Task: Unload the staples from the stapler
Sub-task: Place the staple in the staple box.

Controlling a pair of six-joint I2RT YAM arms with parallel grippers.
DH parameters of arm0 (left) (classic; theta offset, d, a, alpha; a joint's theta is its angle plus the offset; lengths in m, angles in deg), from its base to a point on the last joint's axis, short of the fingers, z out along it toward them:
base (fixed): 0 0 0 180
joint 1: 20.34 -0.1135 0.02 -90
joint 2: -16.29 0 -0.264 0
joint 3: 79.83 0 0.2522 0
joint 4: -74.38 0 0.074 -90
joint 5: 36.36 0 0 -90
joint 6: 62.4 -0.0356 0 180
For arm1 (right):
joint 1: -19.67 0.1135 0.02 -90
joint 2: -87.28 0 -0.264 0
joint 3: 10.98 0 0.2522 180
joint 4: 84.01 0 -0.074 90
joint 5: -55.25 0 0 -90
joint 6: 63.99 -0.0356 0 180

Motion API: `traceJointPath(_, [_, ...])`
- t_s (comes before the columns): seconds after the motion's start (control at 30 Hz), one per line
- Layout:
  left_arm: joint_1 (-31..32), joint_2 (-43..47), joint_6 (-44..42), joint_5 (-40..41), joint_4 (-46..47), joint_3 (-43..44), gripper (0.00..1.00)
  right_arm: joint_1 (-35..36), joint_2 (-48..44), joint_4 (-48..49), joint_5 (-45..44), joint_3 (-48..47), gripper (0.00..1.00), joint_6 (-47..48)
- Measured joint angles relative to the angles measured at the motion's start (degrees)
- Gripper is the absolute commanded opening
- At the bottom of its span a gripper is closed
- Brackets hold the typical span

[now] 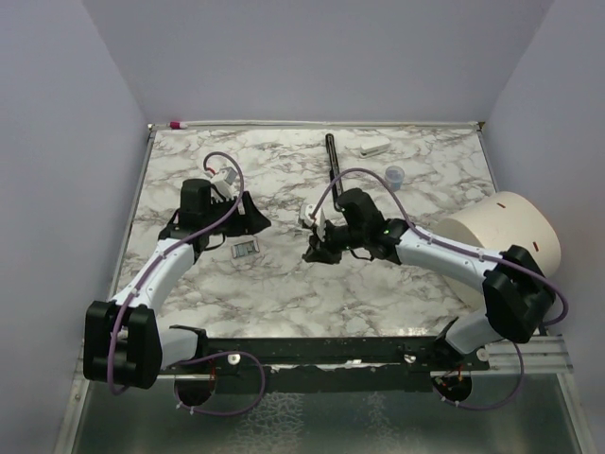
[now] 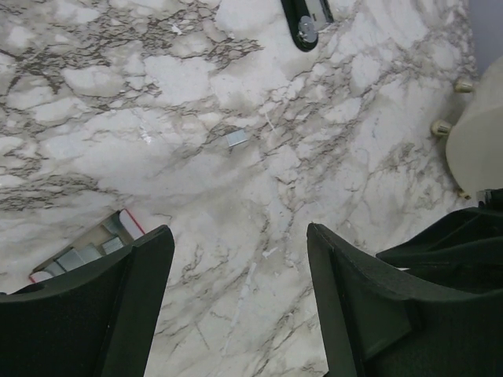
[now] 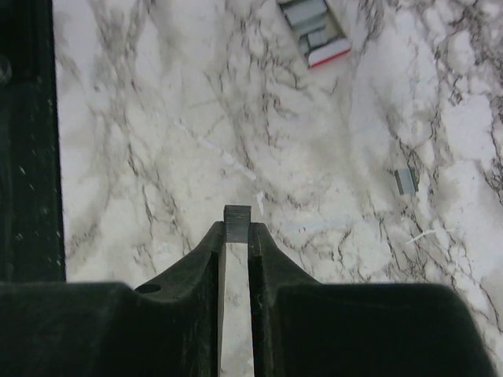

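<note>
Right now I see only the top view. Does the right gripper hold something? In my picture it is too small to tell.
Observer: Yes. The right gripper pinches a short grey staple strip at its fingertips.
Operator: Are more staples out?
Observer: A second strip lies loose on the table, apart from the stapler.
Operator: And between the left fingers?
Observer: Nothing. The left gripper is open over bare table; a small box of staple strips lies beside one finger, partly hidden by it.
</note>
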Motion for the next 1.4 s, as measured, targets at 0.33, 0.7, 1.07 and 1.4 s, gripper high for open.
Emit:
traceJointPath(0.33, [-0.20, 3.89, 16.85, -12.28, 18.82, -6.91, 0.76, -4.74, -3.82, 23.74, 8.46, 5.20, 0.12, -25.35])
traceJointPath(0.7, [-0.20, 2.40, 43.08, -21.29, 60.98, -17.75, 0.77, -7.43, -5.05, 43.47, 13.79, 7.78, 0.11, -45.03])
traceJointPath(1.07, [3.54, 0.15, 54.49, -23.37, 85.24, -19.15, 0.73, -7.50, -2.62, 58.34, 17.40, 8.74, 0.10, -58.49])
traceJointPath(1.4, [8.37, 0.22, 52.00, -23.56, 83.60, -18.38, 0.69, -7.61, 0.39, 65.35, 18.49, 10.08, 0.10, -64.43])
